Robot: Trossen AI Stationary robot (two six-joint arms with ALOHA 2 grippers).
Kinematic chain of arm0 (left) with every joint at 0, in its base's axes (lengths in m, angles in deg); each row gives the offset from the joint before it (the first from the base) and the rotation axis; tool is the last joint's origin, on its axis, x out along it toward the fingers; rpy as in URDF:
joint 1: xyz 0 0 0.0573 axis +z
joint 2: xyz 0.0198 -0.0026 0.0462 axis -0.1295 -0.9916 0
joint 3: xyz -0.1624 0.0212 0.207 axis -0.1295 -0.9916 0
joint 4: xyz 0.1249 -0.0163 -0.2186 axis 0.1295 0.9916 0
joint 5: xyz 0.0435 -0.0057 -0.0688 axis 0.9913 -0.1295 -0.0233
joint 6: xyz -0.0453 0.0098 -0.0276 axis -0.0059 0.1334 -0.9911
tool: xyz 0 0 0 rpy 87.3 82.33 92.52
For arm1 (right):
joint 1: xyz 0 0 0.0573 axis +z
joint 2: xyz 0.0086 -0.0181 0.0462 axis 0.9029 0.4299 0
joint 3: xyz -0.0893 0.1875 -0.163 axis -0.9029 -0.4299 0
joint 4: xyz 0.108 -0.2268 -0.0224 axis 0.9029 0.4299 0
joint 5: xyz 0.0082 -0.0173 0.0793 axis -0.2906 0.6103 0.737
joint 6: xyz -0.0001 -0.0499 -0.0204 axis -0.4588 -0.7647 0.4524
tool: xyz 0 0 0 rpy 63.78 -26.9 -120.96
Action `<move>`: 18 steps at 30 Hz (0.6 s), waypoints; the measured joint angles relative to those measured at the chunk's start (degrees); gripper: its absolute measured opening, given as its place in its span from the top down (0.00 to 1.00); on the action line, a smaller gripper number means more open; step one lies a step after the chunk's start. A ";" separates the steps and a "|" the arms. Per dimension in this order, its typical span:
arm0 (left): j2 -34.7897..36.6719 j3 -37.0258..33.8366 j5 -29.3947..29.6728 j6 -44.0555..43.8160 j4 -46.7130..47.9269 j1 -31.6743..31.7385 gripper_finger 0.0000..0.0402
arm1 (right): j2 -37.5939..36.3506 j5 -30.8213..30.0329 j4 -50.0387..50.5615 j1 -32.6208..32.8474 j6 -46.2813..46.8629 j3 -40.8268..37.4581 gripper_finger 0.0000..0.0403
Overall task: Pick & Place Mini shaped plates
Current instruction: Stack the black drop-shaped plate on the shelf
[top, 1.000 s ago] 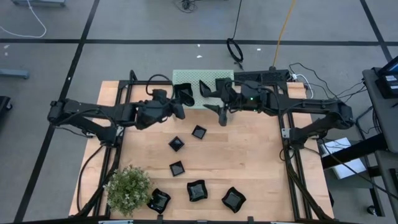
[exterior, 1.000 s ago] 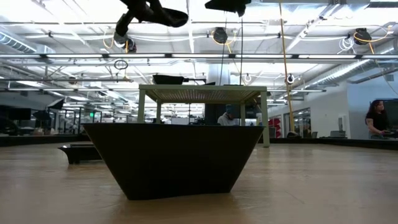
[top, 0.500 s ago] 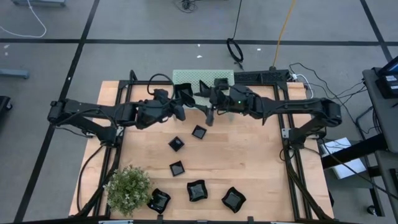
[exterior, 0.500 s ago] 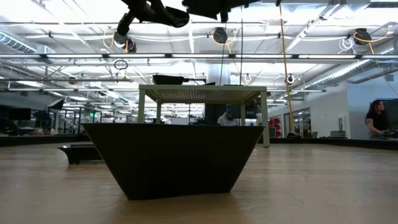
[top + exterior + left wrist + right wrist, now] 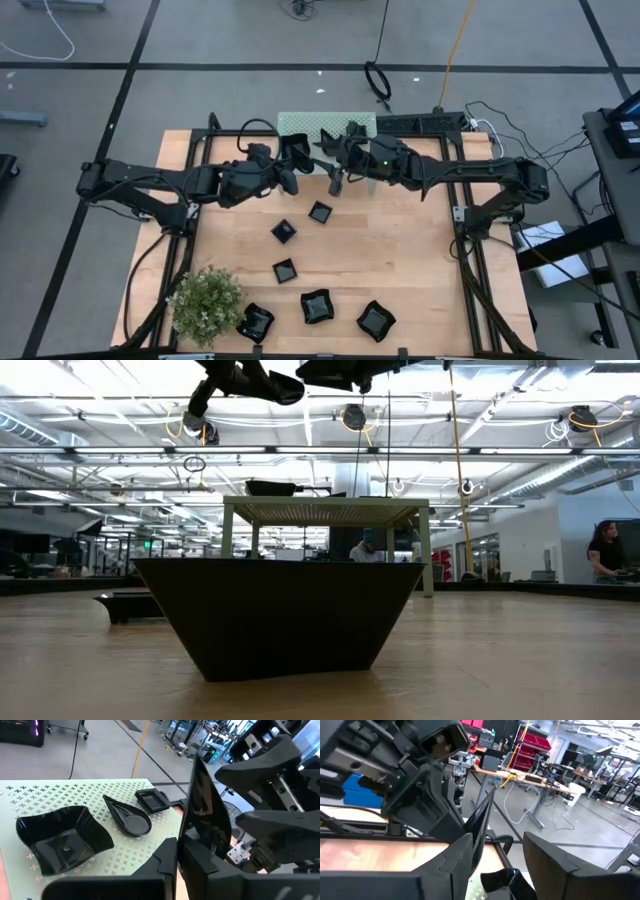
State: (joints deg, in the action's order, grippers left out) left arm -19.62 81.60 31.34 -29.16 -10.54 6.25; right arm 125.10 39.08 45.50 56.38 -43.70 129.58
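My left gripper [image 5: 291, 168] is shut on a glossy black mini shaped plate [image 5: 205, 805], which stands on edge in the air by the near edge of the mint-green stand [image 5: 325, 130]. My right gripper [image 5: 492, 862] is open, with one finger on each side of that plate [image 5: 482, 820]; it faces the left gripper [image 5: 420, 785]. A wavy square plate [image 5: 62, 840], a teardrop plate [image 5: 127, 817] and a small square plate [image 5: 152, 800] rest on the stand. Several more plates lie on the table [image 5: 319, 212], [image 5: 284, 232], [image 5: 317, 306]. My left gripper pinches the plate's lower rim [image 5: 186, 845] between its two fingers, coming nearly level from the table's left. The plate stands upright on edge above the fingers, lifted clear of the stand and the table. My right gripper: I cannot tell whether its fingers [image 5: 457, 857] touch the plate.
A green bushy plant [image 5: 207, 303] stands at the near left corner. In the low view one dark plate [image 5: 278, 615] fills the foreground in front of the stand [image 5: 325, 510]. Bare wood lies at the table's right [image 5: 410, 250].
My right gripper has moved toward the table's left, up to my left gripper, and has tipped slightly, from nearly level to level, so its fingers now flank the held plate. The plate has stayed in place.
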 joint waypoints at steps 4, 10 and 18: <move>-0.02 -0.09 0.08 0.23 0.12 0.00 0.98 | 1.04 0.15 0.81 0.00 0.14 0.03 0.60; 0.01 -0.09 0.00 0.22 -0.04 0.00 0.95 | 1.85 0.06 0.86 0.04 -0.01 0.01 0.62; 0.02 -0.09 0.10 0.18 -0.23 0.00 0.99 | 1.70 0.04 0.31 0.04 -0.01 0.01 0.72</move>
State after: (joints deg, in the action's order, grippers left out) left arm -19.59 81.52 31.43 -28.97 -10.77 6.25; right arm 126.80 39.13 45.81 56.42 -43.70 129.59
